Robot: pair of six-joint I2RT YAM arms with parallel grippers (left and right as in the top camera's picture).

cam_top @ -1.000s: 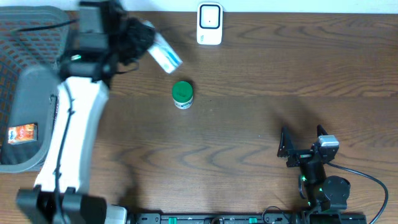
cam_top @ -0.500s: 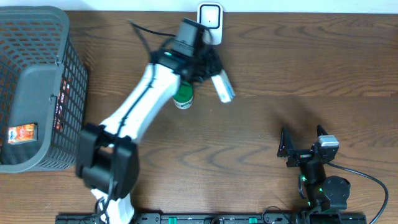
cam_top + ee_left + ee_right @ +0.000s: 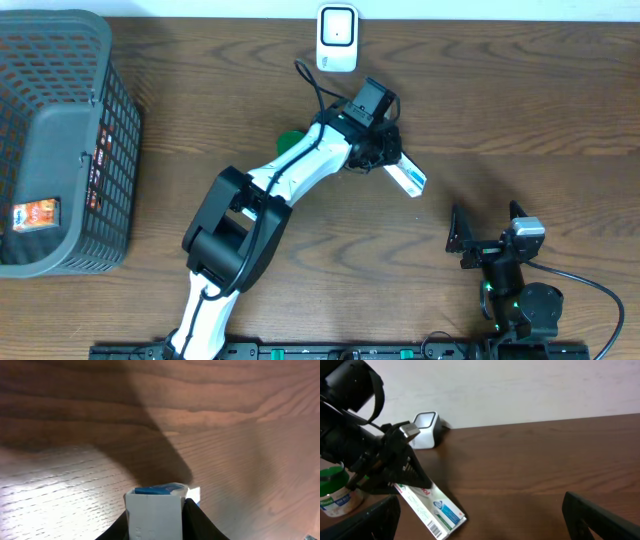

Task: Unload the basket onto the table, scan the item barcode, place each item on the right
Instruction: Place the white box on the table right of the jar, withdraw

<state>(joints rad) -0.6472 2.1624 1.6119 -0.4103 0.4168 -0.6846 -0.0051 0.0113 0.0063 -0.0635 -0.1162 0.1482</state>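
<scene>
Toothpaste box (image 3: 408, 179) is clamped at one end between the left gripper's (image 3: 388, 163) narrow-set fingers, while the right gripper (image 3: 485, 228) stands wide open, holding nothing.

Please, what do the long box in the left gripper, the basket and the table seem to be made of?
Long box: probably printed cardboard, slightly glossy, judging by its sharp folded edges and the colour print with a barcode.
Basket: likely moulded plastic, matt dark grey, given the regular grid walls.
Table: wood or wood-look laminate, smooth brown, with grain lines showing.
</scene>
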